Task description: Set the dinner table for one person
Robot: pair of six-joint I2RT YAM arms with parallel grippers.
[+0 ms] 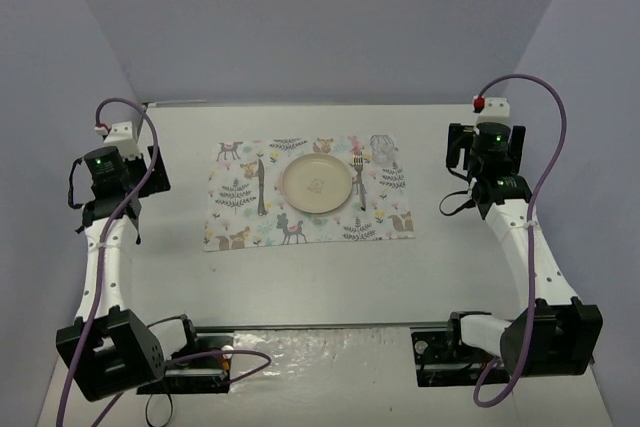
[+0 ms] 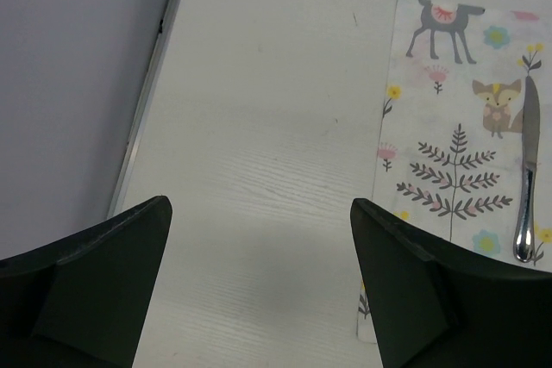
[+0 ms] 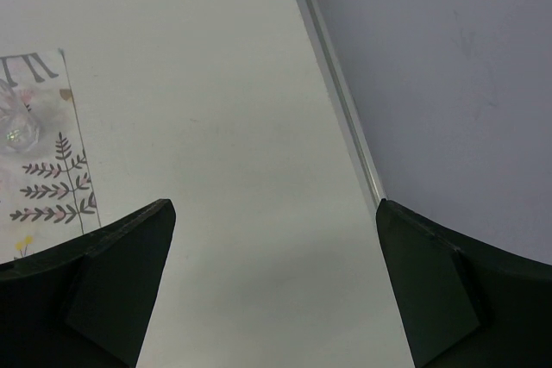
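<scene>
Plain lavender-grey walls [image 1: 320,17] (evenly lit) close in three sides.

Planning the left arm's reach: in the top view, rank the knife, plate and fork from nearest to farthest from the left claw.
1. The knife, on the left part of the placemat, is nearest the left claw.
2. The plate, at the placemat's centre.
3. The fork, just right of the plate, is farthest.

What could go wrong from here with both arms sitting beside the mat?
Right gripper, open, sits beside the placemat edge near the clear glass: an inward sweep might tip it.
Left gripper, open, is close to the mat's left edge: a low pass could snag the cloth and shift the knife.
</scene>
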